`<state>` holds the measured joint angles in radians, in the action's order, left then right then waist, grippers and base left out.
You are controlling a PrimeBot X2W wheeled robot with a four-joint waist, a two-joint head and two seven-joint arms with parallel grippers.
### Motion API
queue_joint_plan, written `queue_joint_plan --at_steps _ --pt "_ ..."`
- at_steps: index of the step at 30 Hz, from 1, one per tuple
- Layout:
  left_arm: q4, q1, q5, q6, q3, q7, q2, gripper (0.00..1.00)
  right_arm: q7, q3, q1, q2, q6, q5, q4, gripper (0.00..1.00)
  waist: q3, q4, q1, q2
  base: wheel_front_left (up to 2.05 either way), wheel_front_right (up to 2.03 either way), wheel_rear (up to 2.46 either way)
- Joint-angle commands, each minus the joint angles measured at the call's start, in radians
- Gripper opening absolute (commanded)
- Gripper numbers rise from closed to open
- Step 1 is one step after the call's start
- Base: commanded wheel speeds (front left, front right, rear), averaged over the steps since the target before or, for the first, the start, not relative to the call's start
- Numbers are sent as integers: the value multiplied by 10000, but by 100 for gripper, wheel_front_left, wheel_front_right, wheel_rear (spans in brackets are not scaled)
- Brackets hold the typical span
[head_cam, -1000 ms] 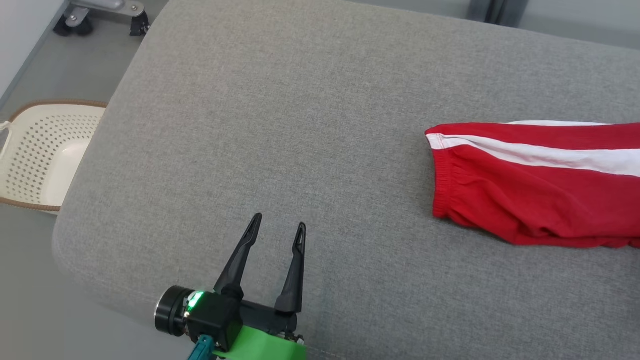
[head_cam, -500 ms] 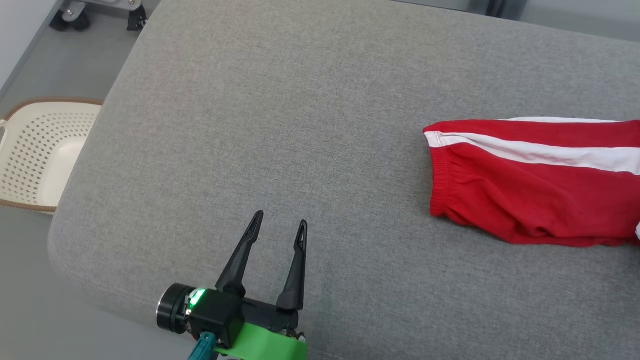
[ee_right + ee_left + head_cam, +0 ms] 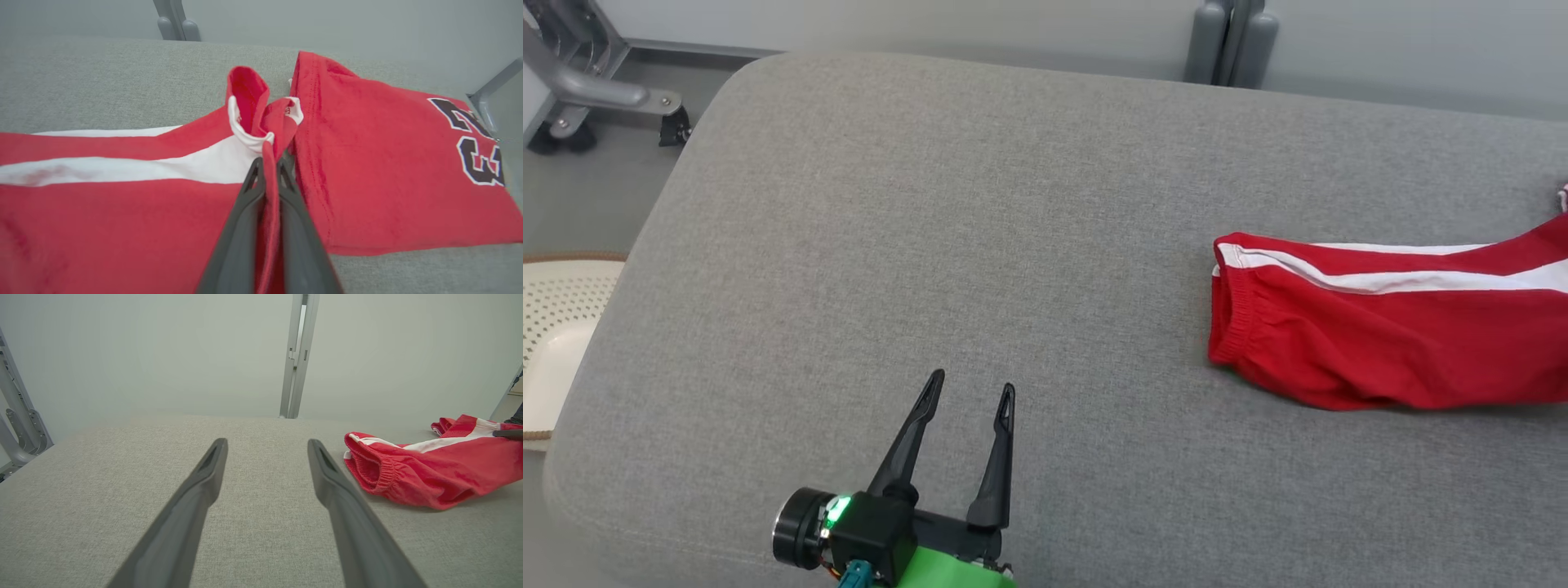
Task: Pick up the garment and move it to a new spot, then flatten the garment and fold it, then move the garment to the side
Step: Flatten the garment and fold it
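Note:
The garment point(image 3: 1388, 343) is red with a white stripe and lies on the grey cushion point(image 3: 1013, 245) at the right, its gathered waistband end facing left. It also appears at the right of the left wrist view as the garment point(image 3: 412, 477). My left gripper point(image 3: 969, 394) stands open near the cushion's front edge, well left of the cloth, with nothing between its fingers point(image 3: 204, 486). In the right wrist view my right gripper point(image 3: 269, 165) is shut on a pinched fold of the garment point(image 3: 122, 212), which rises between the two fingers; dark numerals show on a separate red cloth to the right.
A cream perforated basket point(image 3: 556, 327) sits on the floor left of the cushion. A grey wheeled metal frame point(image 3: 596, 90) stands at the back left, and a grey post point(image 3: 1229, 41) behind the cushion's far edge. The cushion's left half is bare.
The head camera has tilted up and turned, so the far wall shows and the basket slid left. The garment's right part now rises toward the upper right. The left gripper stays open.

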<state>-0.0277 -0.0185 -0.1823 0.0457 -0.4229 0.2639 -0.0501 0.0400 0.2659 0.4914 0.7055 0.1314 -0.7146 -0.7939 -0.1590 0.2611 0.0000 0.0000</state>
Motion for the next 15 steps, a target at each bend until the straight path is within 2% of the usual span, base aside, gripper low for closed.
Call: queue_joint_plan --at_steps 1,5,9,15 --pt "4 -204 46 54 42 1 -12 100 70 -4 34 76 -14 258 161 0 423 -405 0 0 0 0 0" --pt "51 -253 54 56 31 1 -12 100 392 -16 151 -88 -13 791 868 0 594 -493 0 0 0 0 0" --pt "118 -297 46 21 -1 1 -13 100 802 -35 209 -560 -13 1126 1823 0 740 -476 0 0 0 0 0" --pt "190 -301 -19 -26 -61 1 -13 100 1418 -53 185 -1617 -13 1649 3048 0 891 -239 0 0 0 0 0"
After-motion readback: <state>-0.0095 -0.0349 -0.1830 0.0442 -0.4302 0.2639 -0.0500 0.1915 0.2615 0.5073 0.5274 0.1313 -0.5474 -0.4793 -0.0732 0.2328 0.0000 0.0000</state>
